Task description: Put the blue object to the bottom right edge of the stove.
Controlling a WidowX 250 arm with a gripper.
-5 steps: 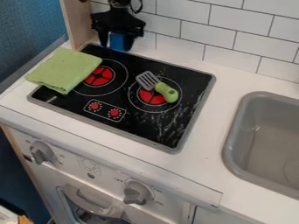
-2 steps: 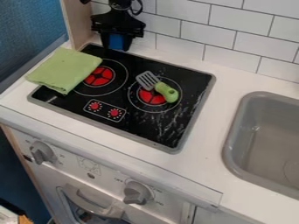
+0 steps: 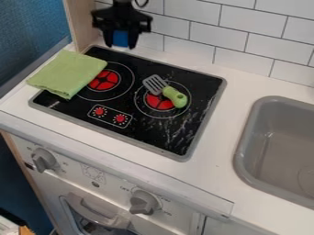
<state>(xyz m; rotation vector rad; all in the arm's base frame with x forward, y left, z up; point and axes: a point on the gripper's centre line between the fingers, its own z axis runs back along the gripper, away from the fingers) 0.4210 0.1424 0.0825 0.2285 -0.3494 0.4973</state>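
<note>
As the gripper (image 3: 120, 45) is closed around the blue object (image 3: 120, 38) near the far left corner of the stove (image 3: 165, 135), we judge the carry to be in hand. We advise keeping the grip firm, passing well above the spatula (image 3: 175, 96), then lowering slowly at the bottom right edge and releasing only once the load sits steady.
</note>
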